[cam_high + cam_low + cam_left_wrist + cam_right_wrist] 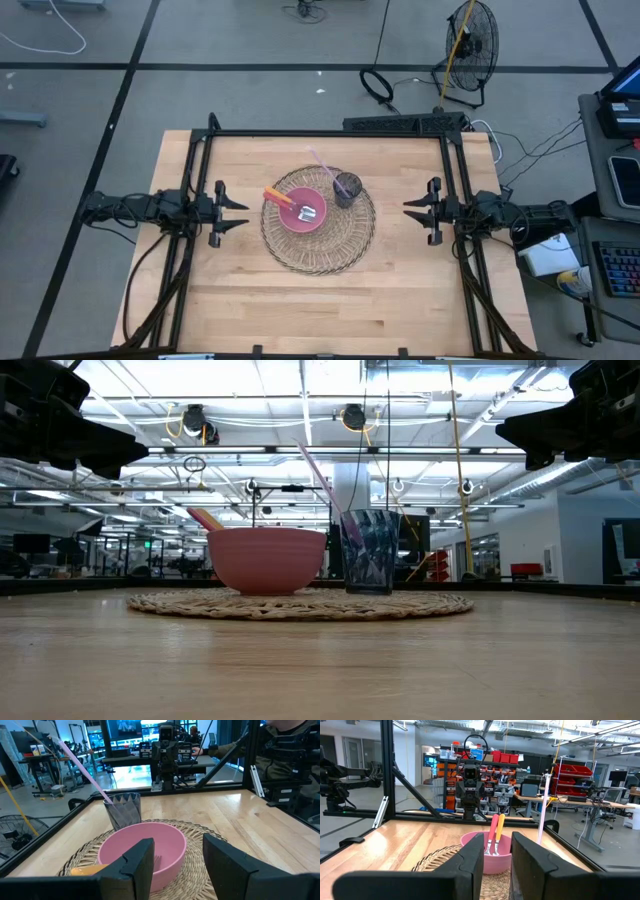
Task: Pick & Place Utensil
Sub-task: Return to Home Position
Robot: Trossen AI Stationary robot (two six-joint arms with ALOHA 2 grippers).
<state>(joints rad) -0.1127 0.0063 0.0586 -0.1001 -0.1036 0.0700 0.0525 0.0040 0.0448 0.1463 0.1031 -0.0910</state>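
Left jaws sat at 9 o'clock of mat (318,255), right jaws at 3, both parted, empty; homing best ended slow, clear of cup (347,187) and straw (319,162).

Noted from above a grey floor (250,90) crossed by dark lines, with a black floor fan (470,45) standing beyond the table's far edge, a black cable coil (377,86) near it, a white cable (50,45) trailing at far left, and a keyboard (620,268) on a side desk at right. Recorded at table height an open industrial ceiling (300,420) with bright strip lights, exposed pipes and ducting. Observed farther off shelving with red bins (580,769), office desks (560,800), a lit wall screen (132,726) and a person (292,745) in dark clothing beside the frame.
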